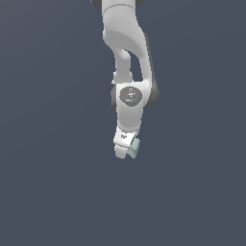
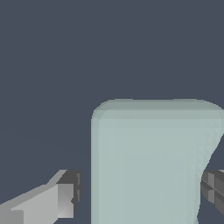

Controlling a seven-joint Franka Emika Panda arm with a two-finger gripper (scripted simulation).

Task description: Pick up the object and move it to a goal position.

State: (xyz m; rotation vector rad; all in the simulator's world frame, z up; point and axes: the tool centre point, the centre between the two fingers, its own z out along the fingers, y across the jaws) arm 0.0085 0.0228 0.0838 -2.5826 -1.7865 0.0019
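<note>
Exterior view, arm: the white Panda arm (image 1: 126,57) reaches down from the top centre of the frame, over a plain dark slate ground (image 1: 43,192).
Exterior view, gripper: the gripper (image 1: 126,150) sits just below centre; how wide it stands cannot be told here.
Exterior view, object: the pale mint object (image 1: 134,148) peeks out at the gripper's lower right edge.
Wrist view, object: it fills the lower right of the frame, one side curving inward.
Wrist view, fingers: one grey finger (image 2: 61,199) stands slightly apart at lower left, the other touches at the right edge; jaws parted, nothing clamped.

Both renders are evenly and rather dimly lit, flat slate-blue all round, with no cast shadows and no glare. The white arm (image 1: 126,57) shades softly to grey along the exterior view's right. Edges are crisp; nothing is blurred or bent near the borders.
</note>
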